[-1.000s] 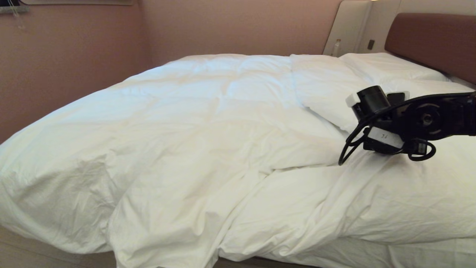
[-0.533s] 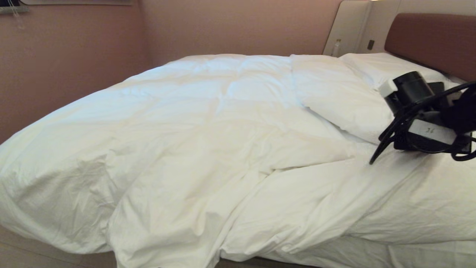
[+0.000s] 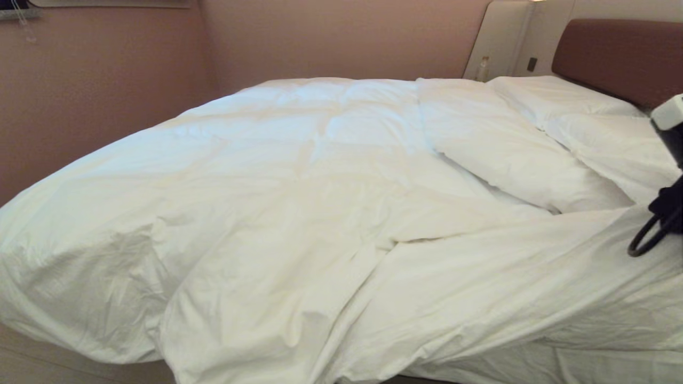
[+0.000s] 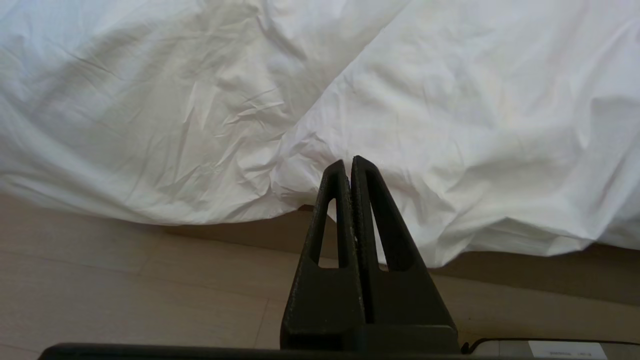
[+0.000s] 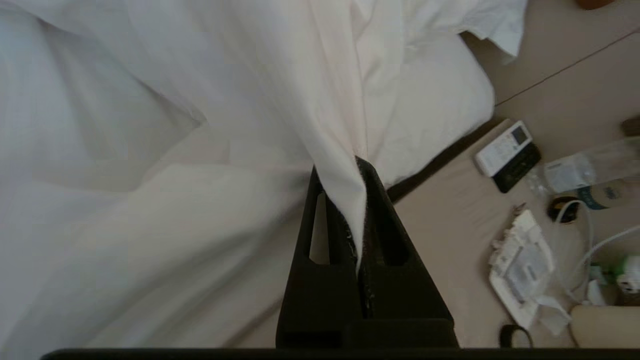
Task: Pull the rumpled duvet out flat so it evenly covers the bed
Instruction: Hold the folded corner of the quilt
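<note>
At right edge of the head view, right gripper [image 5: 361, 165] pinches a duvet [image 3: 299, 213] fold, having swung from mid-bed toward the headboard side, dragging cloth along. Duvet covers more of the bed [image 3: 533, 368] but stays bunched at front; left gripper [image 4: 349, 165], pressed together, idles near the hanging edge.

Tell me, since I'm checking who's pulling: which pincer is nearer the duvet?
Right. The right pincer is shut on a fold of the duvet; the left pincer hangs shut, short of its overhanging edge.
</note>
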